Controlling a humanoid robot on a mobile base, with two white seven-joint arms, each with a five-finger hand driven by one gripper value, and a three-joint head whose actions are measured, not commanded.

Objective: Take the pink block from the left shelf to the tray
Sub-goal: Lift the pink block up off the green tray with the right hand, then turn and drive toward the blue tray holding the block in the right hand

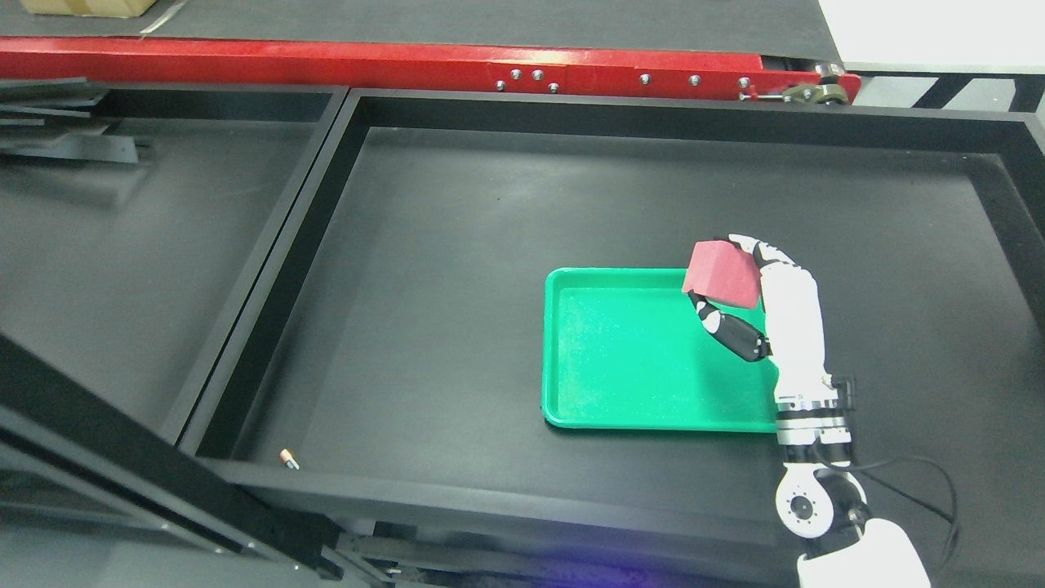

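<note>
right hand has its fingers pinched on the pink block over the green tray's far right corner, so letting go here could bounce it over the rim.

Tray looks like smooth green plastic w/ a slight sheen, faint whitish speckle on its floor. Pink block is matt, maybe foam or soft plastic, can't tell which. Right hand has glossy white plastic shells w/ black finger segments; wrist ring looks like bare metal. Big bin is matt black, smooth, dusty in spots. Red rail behind is painted metal, glossy, w/ shiny metal bolts
</note>
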